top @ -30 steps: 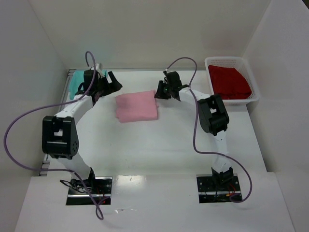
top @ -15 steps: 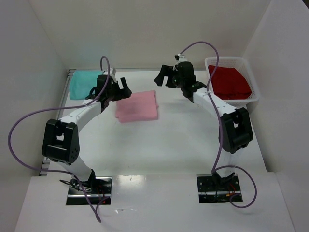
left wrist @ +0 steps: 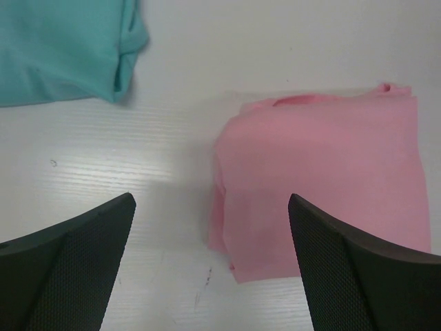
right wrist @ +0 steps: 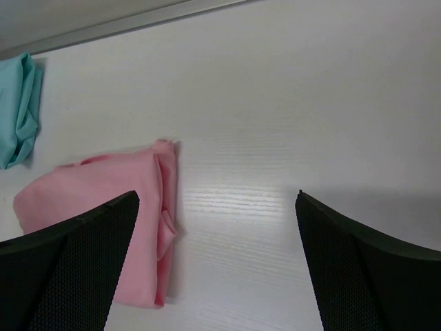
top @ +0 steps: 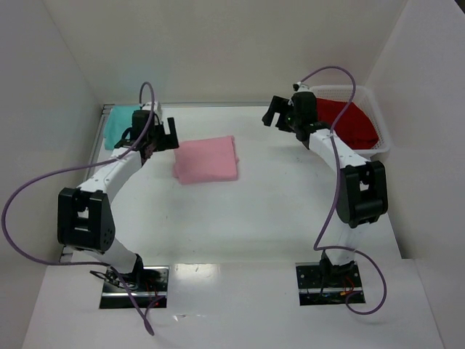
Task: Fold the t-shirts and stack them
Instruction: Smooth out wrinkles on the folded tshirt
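A folded pink t-shirt (top: 207, 159) (left wrist: 324, 183) (right wrist: 103, 214) lies flat in the middle of the table. At the back left corner sits a folded teal t-shirt (top: 116, 125) (left wrist: 62, 48) (right wrist: 17, 107). The red t-shirt (top: 347, 122) fills the white basket (top: 383, 142) at the back right. My left gripper (top: 166, 134) (left wrist: 210, 262) hangs open just left of the pink shirt, holding nothing. Between the pink shirt and the basket, my right gripper (top: 280, 116) (right wrist: 217, 258) is open and empty above bare table.
White walls close in the table on the left, back and right. A metal rail (top: 98, 138) runs along the left edge. Both arm bases (top: 134, 280) (top: 330, 280) stand at the near edge, with purple cables looping beside the arms.
The right gripper let go of the pink shirt's right edge, opened and swung back right toward the basket. The left gripper shifted slightly beside the pink shirt.
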Available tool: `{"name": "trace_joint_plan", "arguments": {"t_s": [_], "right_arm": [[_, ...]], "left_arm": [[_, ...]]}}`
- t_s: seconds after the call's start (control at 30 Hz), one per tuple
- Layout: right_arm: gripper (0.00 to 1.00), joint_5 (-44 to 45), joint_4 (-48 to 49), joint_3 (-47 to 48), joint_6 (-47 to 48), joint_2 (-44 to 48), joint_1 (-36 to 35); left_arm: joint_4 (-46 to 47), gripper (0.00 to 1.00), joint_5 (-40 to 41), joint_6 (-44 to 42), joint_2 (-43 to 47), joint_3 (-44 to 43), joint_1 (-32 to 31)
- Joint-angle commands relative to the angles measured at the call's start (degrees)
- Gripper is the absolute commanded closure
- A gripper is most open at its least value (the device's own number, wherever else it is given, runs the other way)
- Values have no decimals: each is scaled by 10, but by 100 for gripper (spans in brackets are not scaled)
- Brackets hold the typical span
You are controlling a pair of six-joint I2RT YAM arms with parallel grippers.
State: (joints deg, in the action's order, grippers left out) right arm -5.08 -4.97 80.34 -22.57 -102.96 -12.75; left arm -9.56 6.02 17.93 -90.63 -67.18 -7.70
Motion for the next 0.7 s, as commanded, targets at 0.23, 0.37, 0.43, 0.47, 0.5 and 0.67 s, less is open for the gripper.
{"name": "trace_joint_plan", "arguments": {"t_s": [0.23,0.37,0.43,0.47,0.5,0.67], "right_arm": [[0,-48,36,-18,9,47,3],[0,-96,68,-31,-10,42,3],[0,-140,86,-31,-19,20,3],[1,-154,86,-31,-27,12,3],[4,-168,94,-25,-27,-7,3],[8,-231,95,19,-38,-70,-18]], "left_arm": [[25,0,-93,1,21,-2,46],[52,0,-196,27,9,5,46],[75,0,-264,34,-5,18,46],[98,0,-316,46,-5,23,46],[109,0,-332,52,-12,30,46],[115,0,-317,62,-43,57,46]]}}
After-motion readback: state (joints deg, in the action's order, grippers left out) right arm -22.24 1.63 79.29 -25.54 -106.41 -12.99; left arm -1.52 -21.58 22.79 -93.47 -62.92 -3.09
